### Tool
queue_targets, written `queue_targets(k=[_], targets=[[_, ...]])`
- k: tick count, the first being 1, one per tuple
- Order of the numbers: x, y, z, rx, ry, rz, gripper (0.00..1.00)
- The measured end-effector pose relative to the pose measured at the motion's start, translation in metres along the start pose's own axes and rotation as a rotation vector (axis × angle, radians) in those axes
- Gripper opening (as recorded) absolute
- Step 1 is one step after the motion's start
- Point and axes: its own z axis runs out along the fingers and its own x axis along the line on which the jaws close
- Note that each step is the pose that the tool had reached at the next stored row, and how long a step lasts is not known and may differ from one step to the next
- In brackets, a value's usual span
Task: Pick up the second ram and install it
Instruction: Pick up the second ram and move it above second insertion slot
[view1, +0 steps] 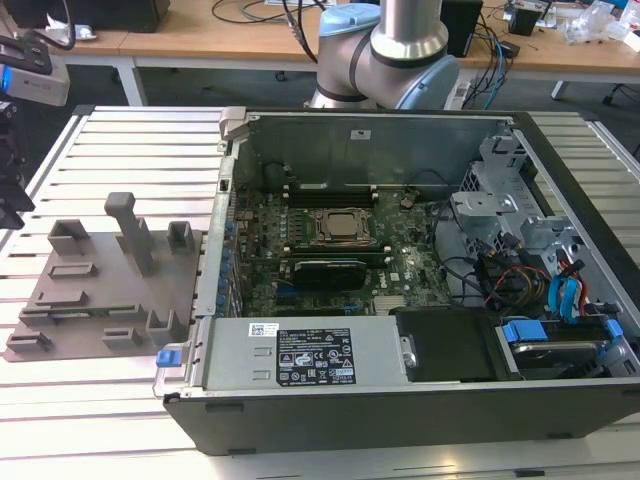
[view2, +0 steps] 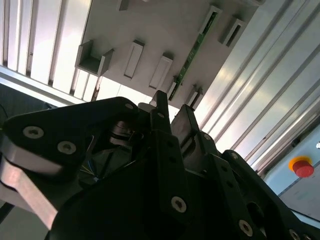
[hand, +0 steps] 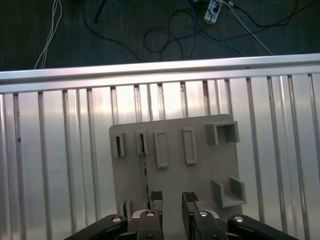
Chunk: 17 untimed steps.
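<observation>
One gripper (hand: 172, 197) over the fixture plate (hand: 200, 175)
Jaws apart, holding nothing; the second ram (hand: 145, 170) sits edgewise in a plate slot near them, at the exterior view's left of the computer case (view1: 400, 420).

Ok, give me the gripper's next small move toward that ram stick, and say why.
Probably a slight sideways shift of the gripper before any descent. In the first wrist view its jaws stand open above the grey fixture plate. The green ram stick, standing on edge in its holder, lines up just outside one finger rather than with the gap between them.
</observation>
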Motion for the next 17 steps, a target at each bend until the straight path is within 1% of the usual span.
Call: queue_targets(k=[12, 14, 17], targets=[[0.0005, -0.0004, 0.0074, -0.0001, 0.0001, 0.000, 0.30], [0.0006, -0.0005, 0.0101, 0.0000, 0.0000, 0.000, 0.30], [0.0007, -0.0006, 0.0119, 0.0000, 0.0000, 0.000, 0.30]])
